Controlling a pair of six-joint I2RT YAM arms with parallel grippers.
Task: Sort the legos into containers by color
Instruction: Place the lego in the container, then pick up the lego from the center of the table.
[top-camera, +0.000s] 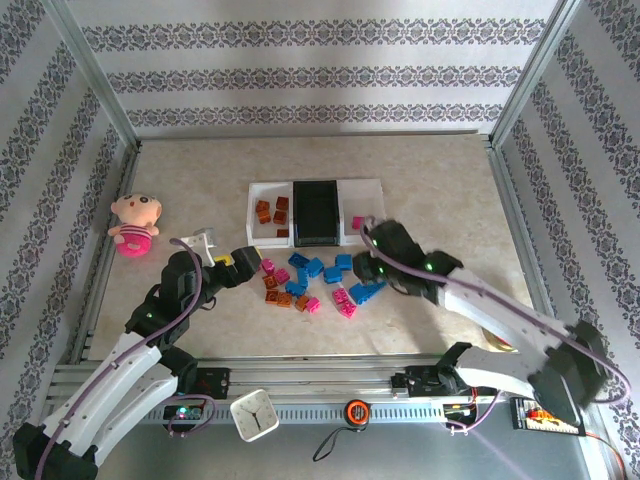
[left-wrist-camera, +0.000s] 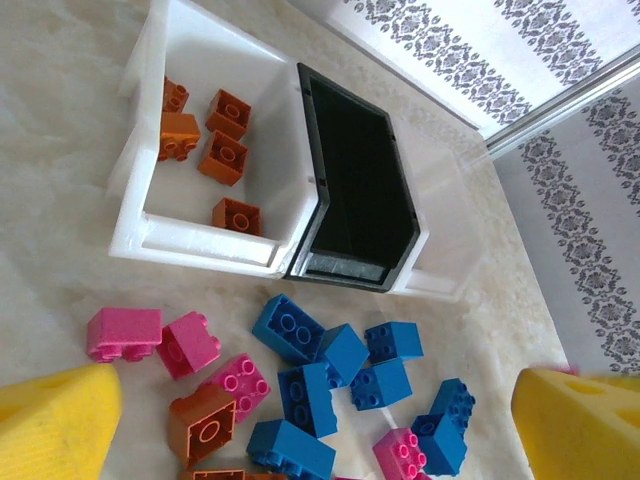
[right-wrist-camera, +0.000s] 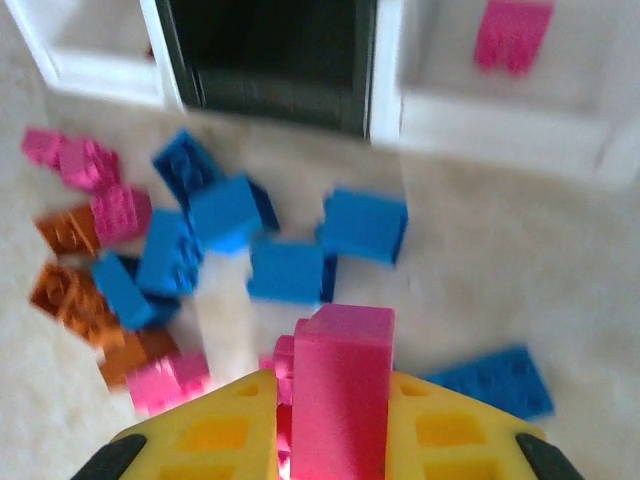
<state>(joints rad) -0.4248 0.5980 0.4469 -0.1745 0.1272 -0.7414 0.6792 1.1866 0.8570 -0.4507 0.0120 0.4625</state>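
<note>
The containers (top-camera: 315, 183) stand in a row at mid table. The left white tray (left-wrist-camera: 190, 245) holds several orange legos (left-wrist-camera: 222, 158). The black middle tray (left-wrist-camera: 400, 200) looks empty. One pink lego (right-wrist-camera: 512, 35) lies in the right white tray (right-wrist-camera: 500, 130). Loose blue, pink and orange legos (top-camera: 310, 280) lie scattered in front of the trays. My right gripper (right-wrist-camera: 335, 430) is shut on a pink lego (right-wrist-camera: 345, 390), lifted just above the pile's right side (top-camera: 368, 268). Over the pile's left edge, my left gripper (left-wrist-camera: 320, 430) hangs open with nothing between its fingers.
A pink plush doll (top-camera: 134, 225) lies at the far left of the table. A small white clock (top-camera: 254, 414) and a tape measure (top-camera: 357, 411) sit on the rail at the near edge. Metal frame posts and patterned walls enclose the table.
</note>
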